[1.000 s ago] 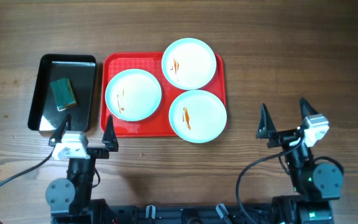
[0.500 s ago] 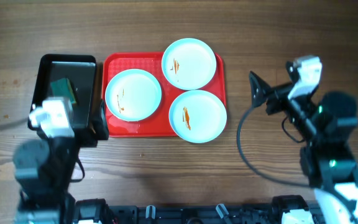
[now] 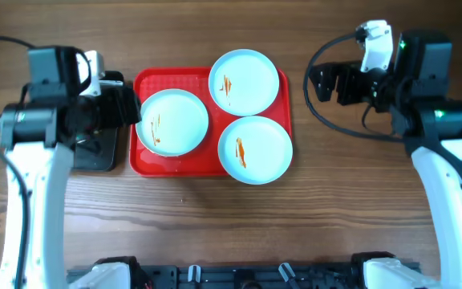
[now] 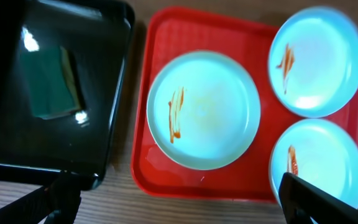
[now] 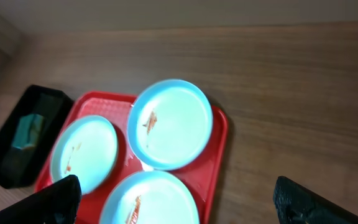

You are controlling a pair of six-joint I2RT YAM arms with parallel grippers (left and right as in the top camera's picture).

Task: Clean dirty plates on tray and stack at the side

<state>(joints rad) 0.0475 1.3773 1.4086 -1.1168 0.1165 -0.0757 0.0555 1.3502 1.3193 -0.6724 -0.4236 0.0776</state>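
Left wrist view showed left fingers point(image 4: 55, 202) spread, empty, above black tray point(image 4: 104, 74). Judged best: centre over sponge point(image 4: 55, 84) before descending. Right fingers point(image 5: 48, 196) spread too, empty.

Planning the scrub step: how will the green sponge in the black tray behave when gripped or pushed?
The sponge looks like a soft two-layer block, so it probably squashes when gripped and weighs little. Its glossy black tray looks smooth, so a push likely slides it.

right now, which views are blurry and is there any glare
overhead: sharp, even light; left wrist: slightly soft, white glare spots on the black tray; right wrist: soft all over, plates washed out, top left corner dim
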